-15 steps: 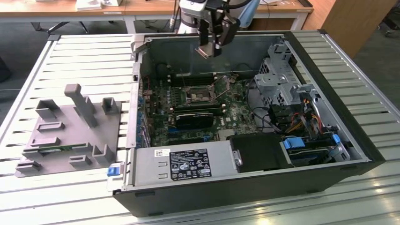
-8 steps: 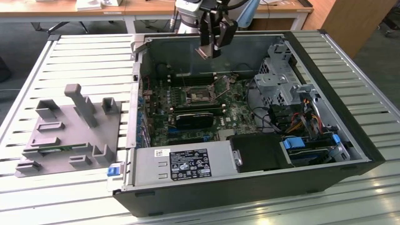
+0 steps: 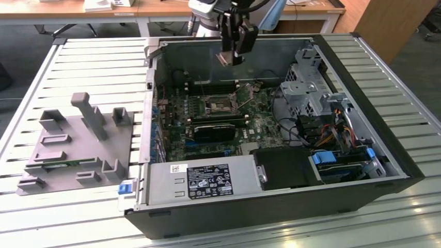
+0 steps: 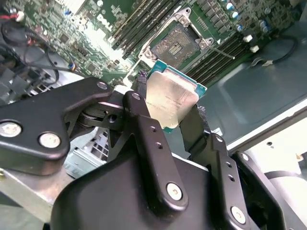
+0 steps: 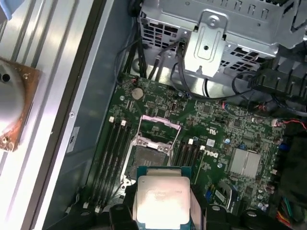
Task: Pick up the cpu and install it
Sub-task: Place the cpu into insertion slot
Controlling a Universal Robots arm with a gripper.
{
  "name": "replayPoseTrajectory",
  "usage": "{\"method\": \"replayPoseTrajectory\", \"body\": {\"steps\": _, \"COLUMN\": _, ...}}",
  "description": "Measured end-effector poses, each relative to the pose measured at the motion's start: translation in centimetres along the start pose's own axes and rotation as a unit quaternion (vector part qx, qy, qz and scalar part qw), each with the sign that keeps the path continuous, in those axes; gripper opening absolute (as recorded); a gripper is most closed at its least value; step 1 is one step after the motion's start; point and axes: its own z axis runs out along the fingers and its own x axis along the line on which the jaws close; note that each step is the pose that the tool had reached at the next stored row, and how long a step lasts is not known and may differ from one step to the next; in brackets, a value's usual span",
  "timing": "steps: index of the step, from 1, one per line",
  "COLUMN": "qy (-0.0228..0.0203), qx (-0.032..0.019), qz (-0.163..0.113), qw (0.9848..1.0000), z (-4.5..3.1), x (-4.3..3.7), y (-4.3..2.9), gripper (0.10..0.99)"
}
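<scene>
**Cpu held in the air over the open case**

The gripper (image 3: 232,52) pinches the cpu (image 4: 170,100) between its two fingers (image 4: 139,108), at the upper middle of the exterior view. In the first wrist view, the open socket (image 5: 146,154) lies below the cpu, not touching it.

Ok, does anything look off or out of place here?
Nothing stands out. The gripper holds the cpu by its edges above the motherboard, and the socket lies open and empty, with no visible damage.
</scene>
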Motion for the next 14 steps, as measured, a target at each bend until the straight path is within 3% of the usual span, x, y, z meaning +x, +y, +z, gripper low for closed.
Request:
{"method": "replayPoseTrajectory", "body": {"steps": 5, "qy": -0.0019, "qx": 0.0001, "qz": 0.038, "qw": 0.9993, "z": 0.52, "x": 0.03, "y": -0.06, "gripper": 0.529}}
{"method": "replayPoseTrajectory", "body": {"steps": 10, "qy": -0.0037, "qx": 0.0002, "qz": 0.075, "qw": 0.9972, "z": 1.14, "x": 0.10, "y": -0.10, "gripper": 0.529}}
{"method": "replayPoseTrajectory", "body": {"steps": 14, "qy": -0.0038, "qx": 0.0001, "qz": 0.080, "qw": 0.9968, "z": 1.86, "x": 0.49, "y": -0.05, "gripper": 0.529}}
